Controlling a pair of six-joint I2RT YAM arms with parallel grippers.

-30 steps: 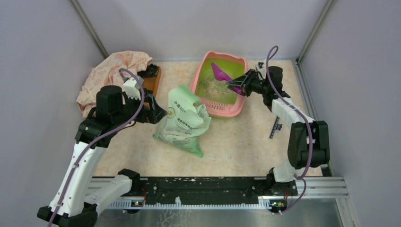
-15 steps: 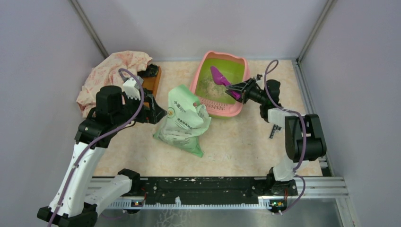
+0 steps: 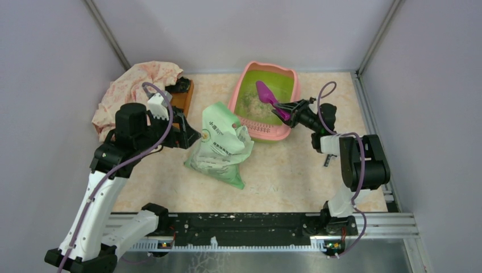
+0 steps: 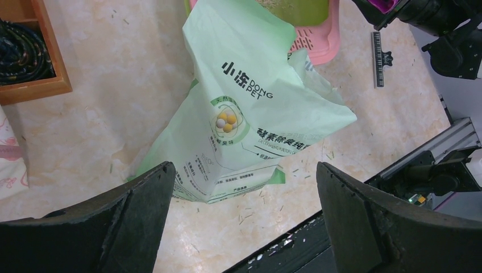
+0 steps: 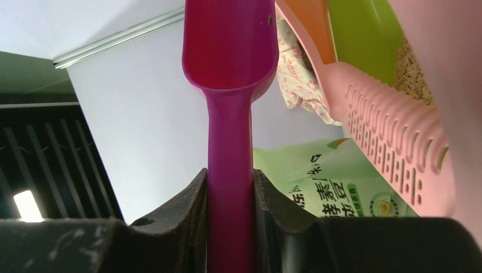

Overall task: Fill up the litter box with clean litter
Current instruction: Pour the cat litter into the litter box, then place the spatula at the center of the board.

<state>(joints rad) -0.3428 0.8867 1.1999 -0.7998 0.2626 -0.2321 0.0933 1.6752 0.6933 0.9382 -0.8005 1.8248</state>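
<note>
Right claw (image 3: 286, 110) clamped on handle of magenta scoop (image 3: 266, 92). Scoop blade over litter box (image 3: 248, 68), upper centre of top view. Thin patch of clean litter (image 3: 248, 106) on green floor inside. Left claw (image 3: 185, 132) wide open, empty, just left of green bag (image 3: 220, 147) on table (image 3: 284, 170).

I have my left arm (image 3: 101, 190) raised and bent at the elbow, well to the left of the litter box (image 3: 262, 129), with the left end effector (image 4: 244, 166) pointing mostly sideways, jaws spread wide and gripping nothing. My right arm (image 3: 359, 165) is folded tight on the box's right side, its forearm reaching low toward the near right corner. The right end effector (image 3: 289, 110) sits at that corner's rim, jaws pinched narrow on the handle of the magenta scoop (image 3: 266, 94), which sticks out over the box's inside.
</note>
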